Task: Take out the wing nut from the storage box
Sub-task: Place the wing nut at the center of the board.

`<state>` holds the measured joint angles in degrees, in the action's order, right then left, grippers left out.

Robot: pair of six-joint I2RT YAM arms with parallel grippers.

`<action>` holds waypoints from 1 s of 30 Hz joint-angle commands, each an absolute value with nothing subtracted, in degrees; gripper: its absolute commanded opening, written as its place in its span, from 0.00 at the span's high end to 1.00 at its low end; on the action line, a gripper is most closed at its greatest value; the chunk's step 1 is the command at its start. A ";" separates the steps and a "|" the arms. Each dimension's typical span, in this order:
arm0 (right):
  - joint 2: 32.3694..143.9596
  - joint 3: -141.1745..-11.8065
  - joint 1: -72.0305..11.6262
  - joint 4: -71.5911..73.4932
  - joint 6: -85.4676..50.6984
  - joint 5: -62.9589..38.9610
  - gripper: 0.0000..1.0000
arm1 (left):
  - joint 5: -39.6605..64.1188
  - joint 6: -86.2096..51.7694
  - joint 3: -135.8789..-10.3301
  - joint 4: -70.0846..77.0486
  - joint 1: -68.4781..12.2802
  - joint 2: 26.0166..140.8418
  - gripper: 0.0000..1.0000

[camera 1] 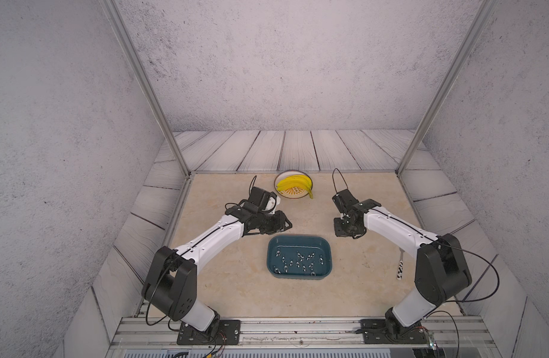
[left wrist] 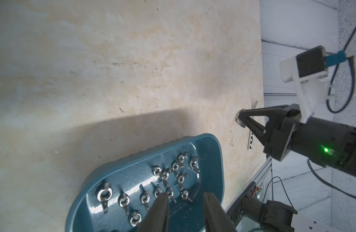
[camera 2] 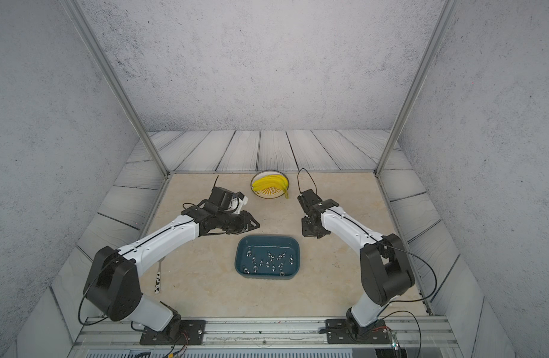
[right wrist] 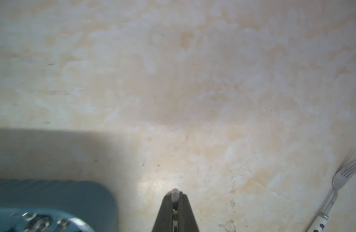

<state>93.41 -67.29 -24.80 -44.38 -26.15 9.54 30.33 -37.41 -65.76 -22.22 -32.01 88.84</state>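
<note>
Box [camera 1: 285, 248] up front holds the spare nuts [left wrist: 164, 175], left jaws hang half-spread and empty just past it, right jaws pinch one wing nut [left wrist: 238, 121] at their very tips over the table [camera 1: 236, 201], and a jolt could flick it loose!

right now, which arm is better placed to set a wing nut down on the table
Right. The right gripper is shut on a wing nut, outside the storage box over bare table. The left gripper is open and empty.
</note>
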 commanded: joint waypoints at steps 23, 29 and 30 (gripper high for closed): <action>103.24 -62.94 -22.45 -37.05 -31.38 8.81 0.96 | 32.02 -36.83 -67.02 -22.28 -36.61 92.07 0.61; 102.53 -62.23 -22.32 -38.08 -31.11 8.77 0.85 | 32.56 -36.61 -66.90 -23.24 -36.47 91.56 0.61; 101.99 -62.01 -22.38 -38.10 -31.10 8.87 0.84 | 32.68 -36.65 -67.05 -23.23 -36.47 91.32 0.61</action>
